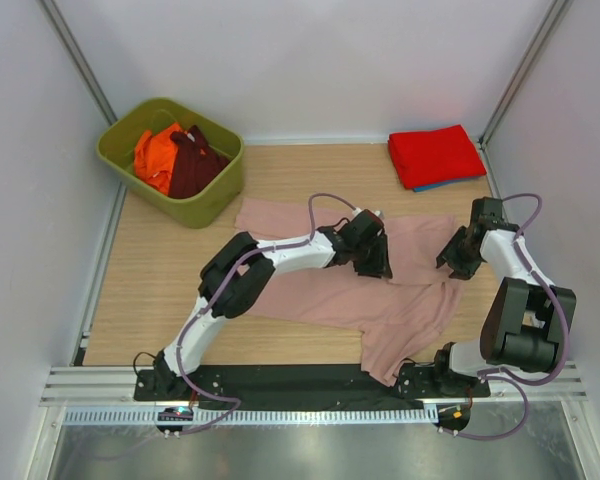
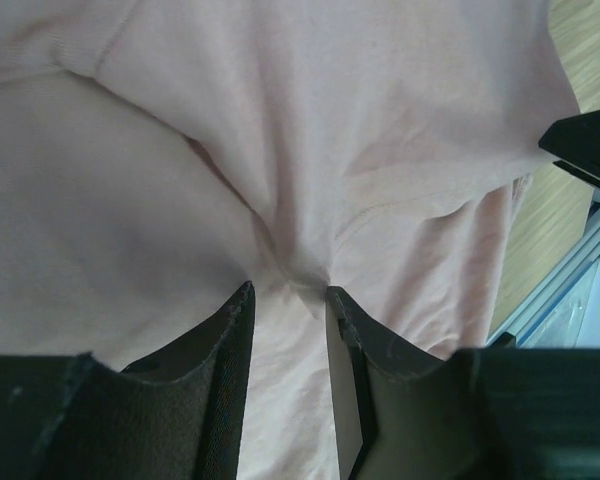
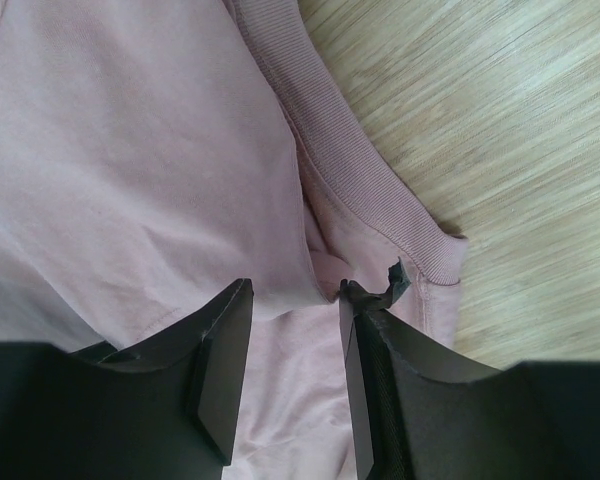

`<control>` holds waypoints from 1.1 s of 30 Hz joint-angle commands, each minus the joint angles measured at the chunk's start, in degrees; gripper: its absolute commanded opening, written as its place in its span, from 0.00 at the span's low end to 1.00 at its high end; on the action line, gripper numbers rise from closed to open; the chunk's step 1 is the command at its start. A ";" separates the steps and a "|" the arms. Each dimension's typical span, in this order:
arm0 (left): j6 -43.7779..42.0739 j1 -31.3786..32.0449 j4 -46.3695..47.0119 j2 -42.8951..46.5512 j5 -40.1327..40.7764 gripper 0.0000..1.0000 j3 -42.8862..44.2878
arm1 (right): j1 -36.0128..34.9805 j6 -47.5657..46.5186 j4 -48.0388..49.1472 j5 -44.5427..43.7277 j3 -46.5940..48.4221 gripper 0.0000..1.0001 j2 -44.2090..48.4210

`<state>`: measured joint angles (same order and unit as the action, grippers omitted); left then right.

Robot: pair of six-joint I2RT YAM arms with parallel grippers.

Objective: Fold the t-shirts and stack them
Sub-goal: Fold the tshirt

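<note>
A dusty-pink t-shirt (image 1: 320, 295) lies spread and rumpled across the middle of the table, one part trailing toward the front edge. My left gripper (image 1: 373, 262) presses down on its middle. In the left wrist view the left gripper (image 2: 288, 295) is open, with creases of pink cloth (image 2: 380, 120) running together at its tips. My right gripper (image 1: 456, 262) sits at the shirt's right edge. It (image 3: 293, 290) is open too, astride a small fold of cloth (image 3: 130, 150) beside a ribbed band (image 3: 360, 170). A folded red t-shirt (image 1: 435, 153) lies at the back right on a blue one (image 1: 442, 185).
A green bin (image 1: 215, 190) at the back left holds an orange t-shirt (image 1: 155, 155) and a maroon t-shirt (image 1: 192, 165). Bare wooden table (image 1: 150, 280) shows left of the pink shirt and beside its ribbed band (image 3: 500, 120). White walls close in on three sides.
</note>
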<state>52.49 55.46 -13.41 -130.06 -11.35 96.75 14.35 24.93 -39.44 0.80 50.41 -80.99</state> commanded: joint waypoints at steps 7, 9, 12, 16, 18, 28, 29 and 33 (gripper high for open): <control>2.61 1.32 3.65 -0.54 -1.30 0.37 2.39 | -0.11 -1.11 0.86 0.96 -0.58 0.45 1.98; 3.23 1.32 4.35 -1.33 -2.09 0.36 2.56 | -0.11 -1.02 1.03 0.87 -0.67 0.45 1.98; 3.50 1.40 4.44 -2.39 -2.79 0.34 3.36 | -0.11 -1.11 0.94 0.70 -0.75 0.44 1.89; 3.41 1.40 4.53 -2.83 -2.88 0.31 3.80 | -0.11 -1.02 0.95 0.26 -0.76 0.43 1.71; 2.89 1.40 4.62 -2.92 -3.06 0.25 4.58 | -0.11 -0.93 0.94 0.00 -0.76 0.41 1.71; 1.83 1.40 3.83 -2.30 -3.15 0.00 6.43 | -0.11 -1.29 -1.43 -4.14 1.09 0.53 2.24; 1.74 1.40 3.83 -2.13 -3.32 0.00 6.52 | -0.20 -1.20 -1.17 -3.01 0.92 0.53 1.89; 1.57 1.40 3.74 -1.34 -3.59 0.00 6.61 | -0.11 -0.67 0.41 -1.59 0.13 0.49 0.48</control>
<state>55.05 56.62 -10.98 -132.94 -13.43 101.14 14.35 24.10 -40.36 -1.63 49.60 -80.29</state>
